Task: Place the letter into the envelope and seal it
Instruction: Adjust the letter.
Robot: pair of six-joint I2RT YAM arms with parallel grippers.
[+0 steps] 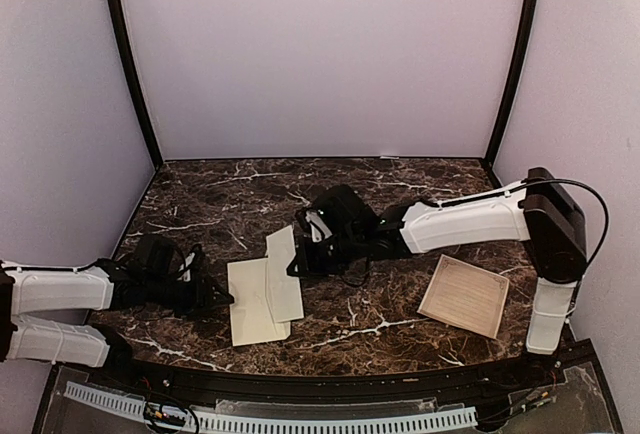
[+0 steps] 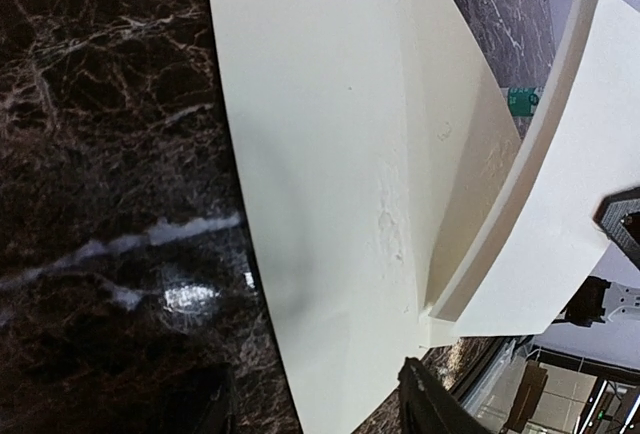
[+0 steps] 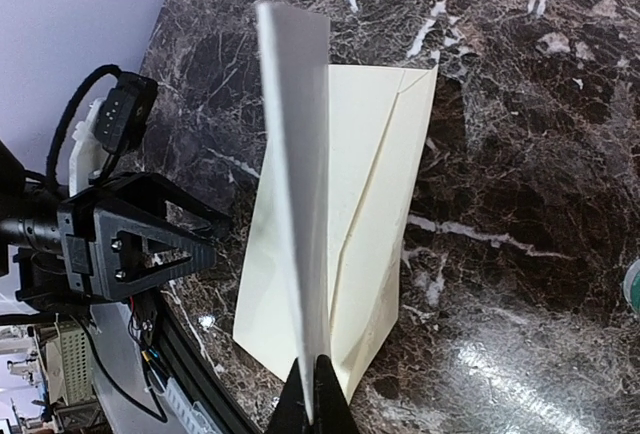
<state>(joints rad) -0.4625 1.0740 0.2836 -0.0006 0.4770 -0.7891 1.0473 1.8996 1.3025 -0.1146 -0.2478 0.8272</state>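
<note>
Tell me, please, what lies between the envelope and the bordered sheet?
Only bare marble table between envelope and bordered sheet, in the top view.

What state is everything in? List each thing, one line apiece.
letter: held raised over the envelope, not inside.
envelope: flat on the table, flap open.
right fingers: shut on the letter.
left fingers: open, holding nothing.
bordered sheet: flat, untouched.
</note>
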